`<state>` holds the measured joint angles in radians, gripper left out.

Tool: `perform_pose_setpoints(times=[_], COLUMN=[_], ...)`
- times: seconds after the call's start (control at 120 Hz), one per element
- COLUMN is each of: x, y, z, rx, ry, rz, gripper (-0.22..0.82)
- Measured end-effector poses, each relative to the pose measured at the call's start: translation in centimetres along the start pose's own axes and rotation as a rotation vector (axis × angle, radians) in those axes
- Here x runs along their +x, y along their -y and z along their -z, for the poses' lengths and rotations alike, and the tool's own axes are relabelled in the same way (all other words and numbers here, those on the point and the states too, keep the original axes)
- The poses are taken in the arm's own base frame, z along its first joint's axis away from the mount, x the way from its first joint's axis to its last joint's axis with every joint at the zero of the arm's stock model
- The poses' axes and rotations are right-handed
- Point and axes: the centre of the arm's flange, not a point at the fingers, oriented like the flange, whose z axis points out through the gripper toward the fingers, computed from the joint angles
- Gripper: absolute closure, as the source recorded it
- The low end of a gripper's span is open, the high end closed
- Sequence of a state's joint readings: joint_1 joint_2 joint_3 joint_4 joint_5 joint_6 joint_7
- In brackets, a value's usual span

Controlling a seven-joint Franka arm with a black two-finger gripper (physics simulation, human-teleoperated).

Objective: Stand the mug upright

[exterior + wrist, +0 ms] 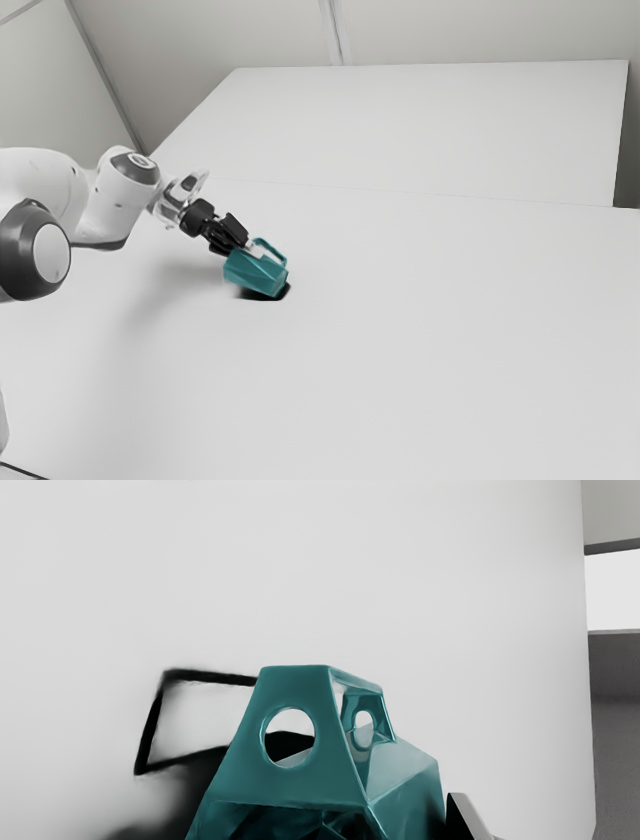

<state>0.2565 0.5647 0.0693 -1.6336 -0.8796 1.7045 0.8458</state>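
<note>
- Mug (257, 274), teal and faceted, is right at the gripper (250, 249), tilted rather than upright. Its mouth end is toward the gripper and raised; its base points down and away, toward the exterior view's right.
- I cannot tell whether the gripper is spread or pinching the mug; the mug's body hides too much of where they meet.
- The handle (274, 249) is on the mug's upper side, an angular loop in the same teal.
- In the wrist view the mug is close before the gripper, its dark interior partly in sight, and round holes show through the teal.
- A black shadow (263, 296) lies under the mug; the wrist view has it on the white surface beside the mug, with an angular, loop-shaped outline. Whether the base touches the table (430, 350) I cannot tell.
- The arm (120, 195), white with dark grey joints, comes in from the exterior view's left and slopes down to the mug.
- Farther back, past a thin seam, is another broad white surface (430, 125).
- Behind that stands a pale grey wall (480, 30).
- A thin dark line crosses the exterior view's lower left corner.
</note>
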Motion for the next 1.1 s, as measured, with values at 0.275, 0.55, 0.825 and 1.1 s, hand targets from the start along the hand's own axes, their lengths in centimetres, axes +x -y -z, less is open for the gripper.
perform_pose_setpoints(times=[0.275, 0.55, 0.825, 1.1], x=[0.9, 1.6, 0.5, -4.9], y=[-4.8, -13.7, -18.3, -17.3], z=[2.3, 5.1, 2.5, -1.6], rx=[0.017, 0.241, 0.727, 0.868], ry=[-0.019, 0.061, 0.234, 0.176], rz=[-0.097, -0.244, -0.264, -0.130], gripper=[0.74, 0.77, 0.77, 0.78])
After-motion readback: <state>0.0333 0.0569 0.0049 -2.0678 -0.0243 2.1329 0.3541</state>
